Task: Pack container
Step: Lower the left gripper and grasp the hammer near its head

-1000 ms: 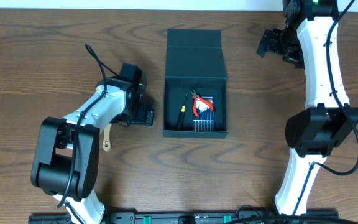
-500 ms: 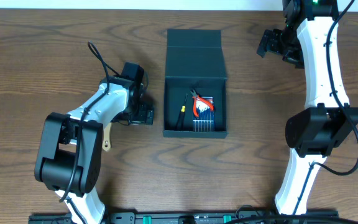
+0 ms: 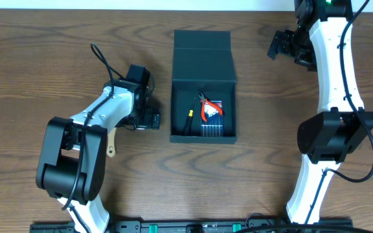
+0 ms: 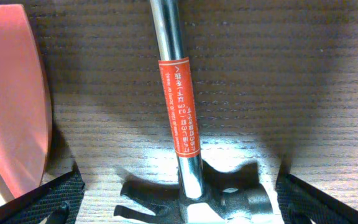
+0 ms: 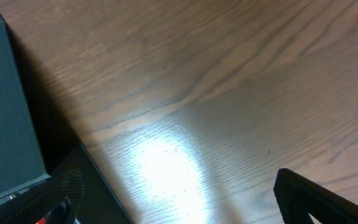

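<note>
In the middle of the frame the box (image 3: 203,139) sits on the table (image 3: 264,168) with its flap lid (image 3: 203,55) thrown back toward the top edge. A yellow-tipped tool (image 3: 190,116) and red-handled pliers (image 3: 209,110) already lie inside. Expect the box to be light and fairly stiff, though its cardboard walls would likely dent under a hard pinch. The matte skin should not slip. If you mean to close it, the free edge of the lid looks like the best place to take hold.

Left of the box, your left gripper (image 3: 149,119) points down at the table, the arm folded back toward the lower left. Its jaws are spread wide and straddle the head end of a steel hammer (image 4: 180,106) without pinching it.

At the upper right, your right gripper (image 3: 282,46) hangs beside the lid, well apart from the tools. Its jaws are spread and empty, the arm stretched up the right edge.
</note>
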